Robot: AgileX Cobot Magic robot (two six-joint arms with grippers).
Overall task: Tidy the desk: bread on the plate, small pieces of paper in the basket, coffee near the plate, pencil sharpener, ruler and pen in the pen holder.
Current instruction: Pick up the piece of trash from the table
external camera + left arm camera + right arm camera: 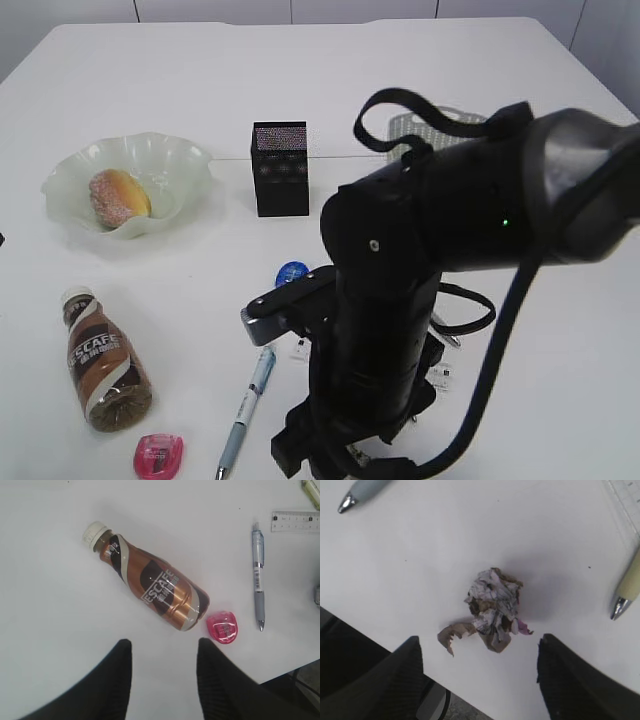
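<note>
White desk (200, 70), grey wall behind.
Bread (119, 197) on plate (190, 165); both grippers (162, 652) (477, 652) released, right above crumpled paper (492, 607).

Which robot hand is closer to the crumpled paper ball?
The right one. The right gripper hangs open just above the paper ball. The left gripper is over by the coffee bottle instead, away from the paper.

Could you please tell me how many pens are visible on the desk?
2: a blue-grey pen beside the pink sharpener, and a cream pen right of the crumpled paper. The arm may hide more.
</note>
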